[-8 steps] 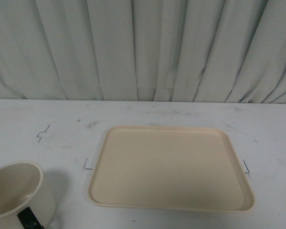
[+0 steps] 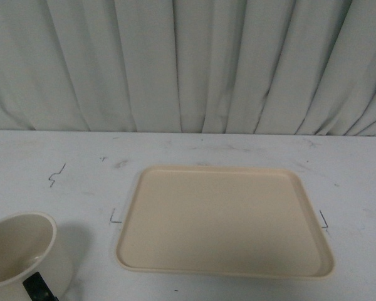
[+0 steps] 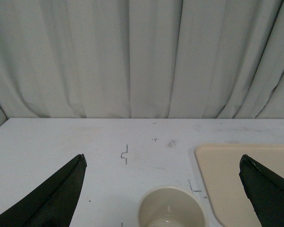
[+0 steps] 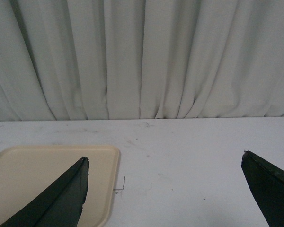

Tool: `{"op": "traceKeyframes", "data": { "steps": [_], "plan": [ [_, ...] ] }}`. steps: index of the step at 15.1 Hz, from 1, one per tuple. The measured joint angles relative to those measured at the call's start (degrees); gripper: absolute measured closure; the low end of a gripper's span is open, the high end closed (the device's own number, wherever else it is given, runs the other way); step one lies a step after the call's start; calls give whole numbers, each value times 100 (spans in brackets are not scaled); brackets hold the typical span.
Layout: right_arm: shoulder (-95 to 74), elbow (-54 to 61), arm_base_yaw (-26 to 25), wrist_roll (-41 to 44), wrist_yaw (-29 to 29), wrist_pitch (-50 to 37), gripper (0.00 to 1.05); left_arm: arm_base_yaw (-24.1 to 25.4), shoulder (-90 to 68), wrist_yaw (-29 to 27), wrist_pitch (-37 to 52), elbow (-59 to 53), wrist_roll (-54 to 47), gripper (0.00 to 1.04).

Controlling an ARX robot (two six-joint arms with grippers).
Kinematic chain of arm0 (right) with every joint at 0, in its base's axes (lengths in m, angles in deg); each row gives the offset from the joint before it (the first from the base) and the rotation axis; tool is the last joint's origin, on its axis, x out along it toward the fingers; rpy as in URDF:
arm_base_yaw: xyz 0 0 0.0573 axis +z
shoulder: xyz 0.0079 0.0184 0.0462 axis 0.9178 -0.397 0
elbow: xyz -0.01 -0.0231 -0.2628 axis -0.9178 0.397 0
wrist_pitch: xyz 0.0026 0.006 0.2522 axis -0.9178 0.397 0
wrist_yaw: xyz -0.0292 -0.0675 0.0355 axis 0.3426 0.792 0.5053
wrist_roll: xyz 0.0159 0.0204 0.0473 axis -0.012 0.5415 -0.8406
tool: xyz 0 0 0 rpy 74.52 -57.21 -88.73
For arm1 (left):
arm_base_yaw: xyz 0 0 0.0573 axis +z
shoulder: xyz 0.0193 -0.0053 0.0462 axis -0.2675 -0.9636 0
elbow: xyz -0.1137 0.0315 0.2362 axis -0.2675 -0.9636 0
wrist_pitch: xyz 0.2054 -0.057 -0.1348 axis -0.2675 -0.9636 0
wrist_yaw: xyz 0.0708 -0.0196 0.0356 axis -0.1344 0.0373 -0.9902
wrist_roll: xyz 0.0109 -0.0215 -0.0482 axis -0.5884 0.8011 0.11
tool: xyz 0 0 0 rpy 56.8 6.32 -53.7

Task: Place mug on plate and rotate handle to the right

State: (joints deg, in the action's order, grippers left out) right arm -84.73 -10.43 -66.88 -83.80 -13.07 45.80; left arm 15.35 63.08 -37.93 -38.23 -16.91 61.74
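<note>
left wrist view: mug (image 3: 170,210) before pincer (image 3: 162,157)

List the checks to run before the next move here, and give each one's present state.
1. Mug upright on the table, beside the plate and not on it: ok for a pickup.
2. Plate surface bare, with room for the mug: ok.
3. Left tool open, jaws spread wide, mug ahead between them: ok.
4. Right tool open, holding nothing: ok.
5. Handle pointing right: not ok. It sits on the mug's near side, toward the robot, and is partly cut off by the frame edge.
</note>
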Motion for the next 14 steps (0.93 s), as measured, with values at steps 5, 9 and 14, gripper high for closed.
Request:
{"op": "traceKeyframes", "data": {
  "steps": [5, 9, 14],
  "plan": [
    [0, 0, 0, 0, 0, 0, 6, 0, 0, 0, 0, 0, 0, 7],
    [0, 0, 0, 0, 0, 0, 6, 0, 0, 0, 0, 0, 0, 7],
    [0, 0, -4, -15, -2, 2, 6, -1211, -2793, -2350, -2369, 1816, -20, 7]
  ]
}}
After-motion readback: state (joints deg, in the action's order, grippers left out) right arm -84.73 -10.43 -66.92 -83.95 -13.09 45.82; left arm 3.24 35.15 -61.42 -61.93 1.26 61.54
